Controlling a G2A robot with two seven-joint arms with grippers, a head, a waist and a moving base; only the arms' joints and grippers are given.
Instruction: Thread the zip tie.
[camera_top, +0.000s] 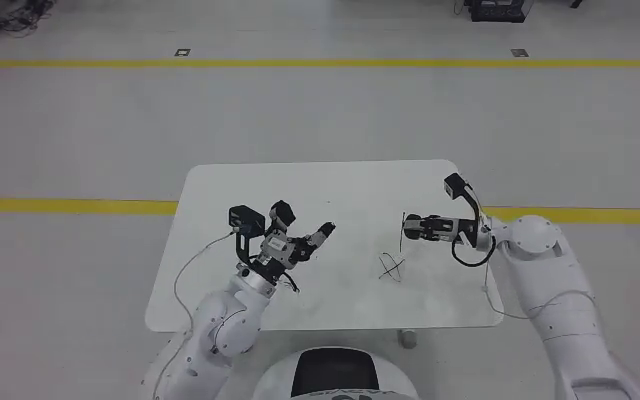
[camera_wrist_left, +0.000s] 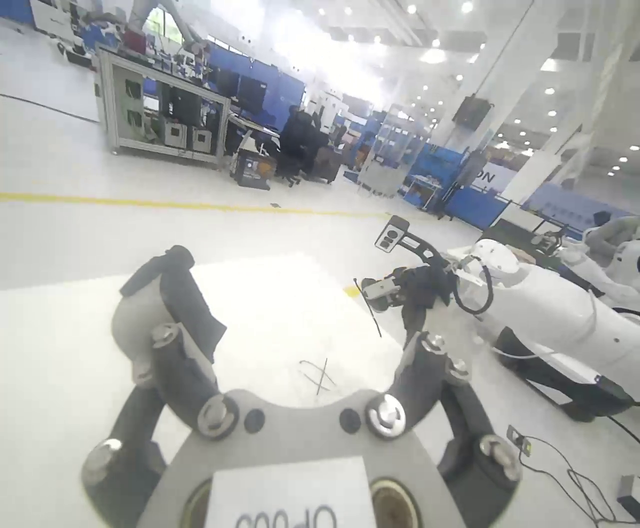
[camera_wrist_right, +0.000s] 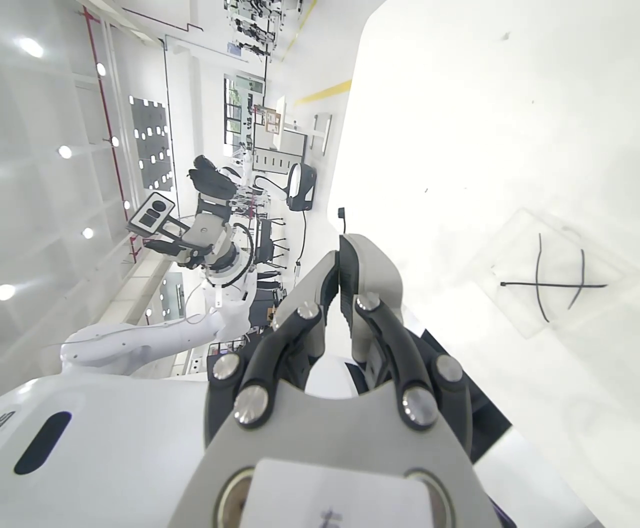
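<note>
Showing the set-up for threading, with the two ends not yet brought together. We find the right gripper pinched fully shut on one zip tie. The tie's head pokes out just past the fingertips. Its long axis runs crosswise to the fingers, and the free tail slants down toward the table. The left gripper is spread wide and holds nothing. From it, the held tie lies off to the robot's right across the table, well apart. We judge that the left arm must close this gap to reach the tail. Count: one tie held, and three loose ties lying crossed on the table between the two grippers, nearer the right one.
</note>
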